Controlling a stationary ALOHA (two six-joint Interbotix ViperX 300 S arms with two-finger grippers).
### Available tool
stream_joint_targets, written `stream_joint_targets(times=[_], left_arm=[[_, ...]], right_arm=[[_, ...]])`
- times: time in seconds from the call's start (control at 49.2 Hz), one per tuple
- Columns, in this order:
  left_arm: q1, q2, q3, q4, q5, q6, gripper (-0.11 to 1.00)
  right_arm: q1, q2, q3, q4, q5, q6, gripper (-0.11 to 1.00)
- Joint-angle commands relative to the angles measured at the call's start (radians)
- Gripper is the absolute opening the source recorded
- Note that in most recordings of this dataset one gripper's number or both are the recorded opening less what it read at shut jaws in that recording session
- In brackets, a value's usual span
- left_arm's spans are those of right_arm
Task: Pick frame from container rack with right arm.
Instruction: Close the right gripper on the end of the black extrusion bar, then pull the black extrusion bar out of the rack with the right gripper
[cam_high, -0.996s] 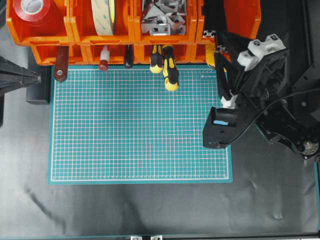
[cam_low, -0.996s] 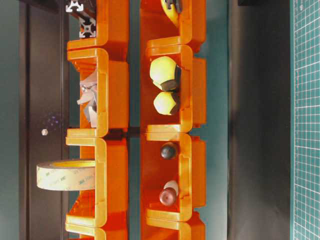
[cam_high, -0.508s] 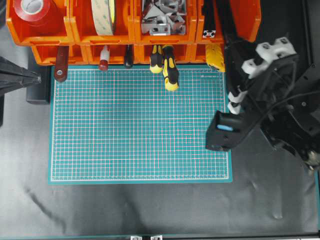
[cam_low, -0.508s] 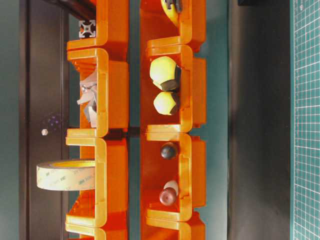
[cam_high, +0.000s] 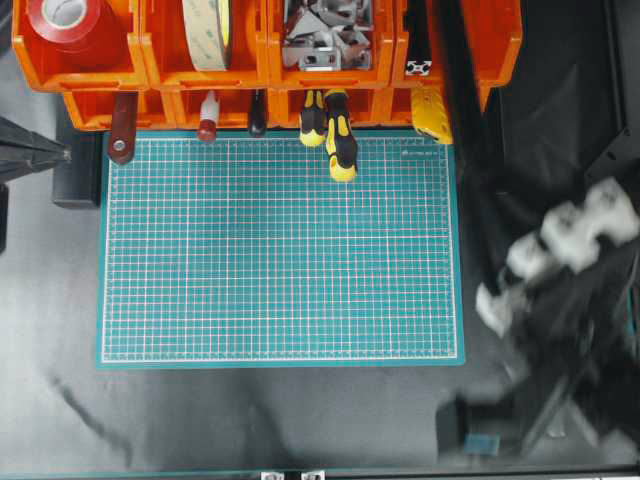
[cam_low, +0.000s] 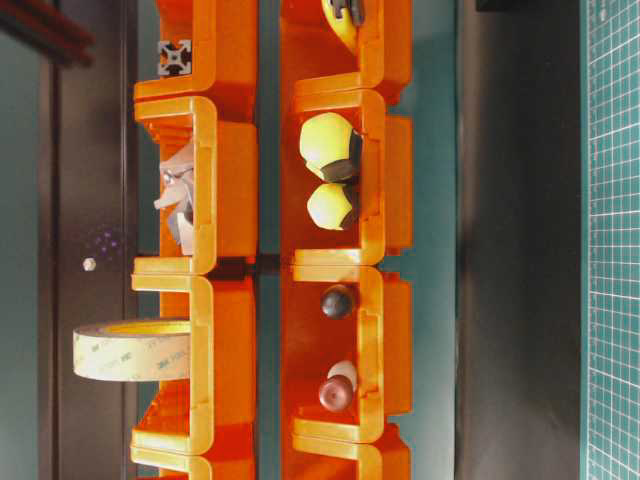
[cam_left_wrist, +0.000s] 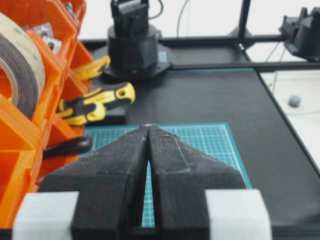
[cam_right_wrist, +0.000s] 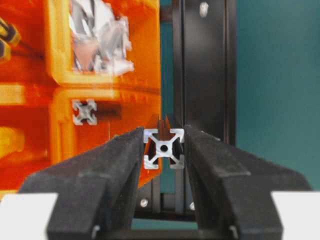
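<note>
The frame (cam_right_wrist: 163, 148) is clamped between the two black fingers of the right gripper (cam_right_wrist: 164, 150); in the right wrist view its silvery slotted end face points at the camera and the bar runs away from it. In the overhead view the frame (cam_high: 470, 150) shows as a long, dark, blurred bar running from the upper right bin down toward the right arm (cam_high: 570, 300), which is itself blurred over the worktop (cam_high: 300, 420) to the right of the green cutting mat (cam_high: 280, 250). Whether the far end of the bar is clear of the bin cannot be told

A second extrusion bar (cam_high: 418, 45) lies in the right-hand bin of the container rack (cam_high: 250, 70); its end face (cam_low: 175, 57) shows at the bin's open front in the table-level view

Other rack contents: a red tape roll (cam_high: 65, 20), a tan tape roll (cam_low: 130, 350), metal brackets (cam_high: 325, 35), and yellow-and-black screwdrivers (cam_high: 335, 135) with handles projecting over the top edge of the mat

The left gripper (cam_left_wrist: 148, 131) has its finger tips pressed together with nothing between them, and sits to the left of the mat, beside the rack
</note>
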Motion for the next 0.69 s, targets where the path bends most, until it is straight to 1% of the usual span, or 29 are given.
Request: stream_joint_targets(times=[0.0,0.02,0.163,0.284,0.366,0.528,0.63,0.671], left_arm=[[0.006,-0.011,-0.038,0.003,-0.006,-0.003,0.0],[0.006,-0.012,-0.04,0.003,-0.006,-0.003,0.0],[0.006,-0.031,-0.046,0.003,-0.011,-0.003,0.0],[0.006,-0.04,-0.048,0.003,-0.011,-0.003,0.0],[0.006,-0.04,-0.048,0.003,-0.011,-0.003,0.0],[0.006,-0.04,-0.048,0.003,-0.012,-0.003,0.0],[0.006,-0.04,-0.049,0.003,-0.012,-0.003,0.0],[0.006,-0.041,-0.049,0.003,-0.017,-0.003,0.0]], right_arm=[[0.035,0.052,-0.106,-0.008,0.015,-0.005,0.25],[0.044,0.072,-0.132,-0.008,0.017,-0.005,0.25],[0.081,0.156,-0.227,0.0,0.012,-0.005,0.25],[0.101,0.222,-0.293,0.043,0.011,-0.005,0.25],[0.109,0.261,-0.313,0.089,0.005,0.0,0.25],[0.114,0.319,-0.31,0.215,-0.037,0.008,0.25],[0.11,0.342,-0.27,0.276,-0.084,0.015,0.25],[0.11,0.345,-0.244,0.29,-0.109,0.025,0.25]])
